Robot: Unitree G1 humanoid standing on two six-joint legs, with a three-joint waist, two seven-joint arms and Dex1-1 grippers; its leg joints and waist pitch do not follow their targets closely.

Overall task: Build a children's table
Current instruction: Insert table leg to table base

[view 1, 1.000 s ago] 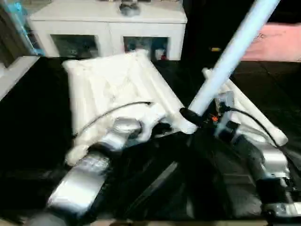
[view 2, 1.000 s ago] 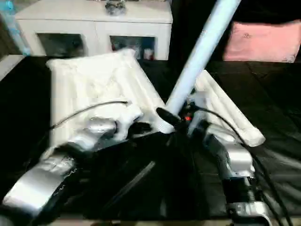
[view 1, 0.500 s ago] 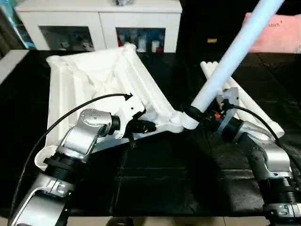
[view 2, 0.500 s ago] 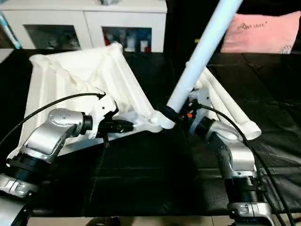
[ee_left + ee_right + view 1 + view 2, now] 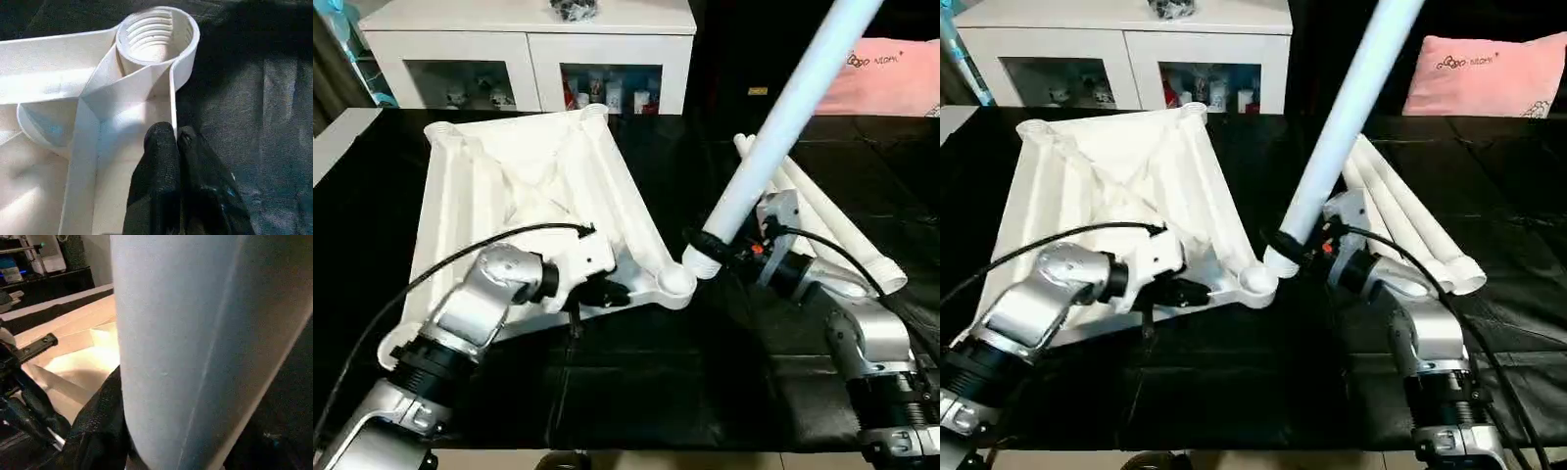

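Head view: tabletop (image 5: 524, 196) upside down on dark surface (image 5: 636, 382), centre-left. Right tool (image 5: 713, 244) clamps leg (image 5: 773, 137), threaded end just beside near corner socket (image 5: 674, 282) at 5 o'clock of tabletop, not seated. Three spare legs (image 5: 832, 230) at 3 o'clock. No leg fitted yet.

Left wrist view: left tool (image 5: 172, 141) pinched shut on tabletop rim rib; socket (image 5: 155, 34) empty.

Right wrist view: leg (image 5: 195, 342) gripped half-wide.

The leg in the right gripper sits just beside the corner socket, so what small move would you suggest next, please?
Probably shift the leg sideways over the corner socket: its threaded end rests beside the socket, while the left gripper pinches the tabletop rim.
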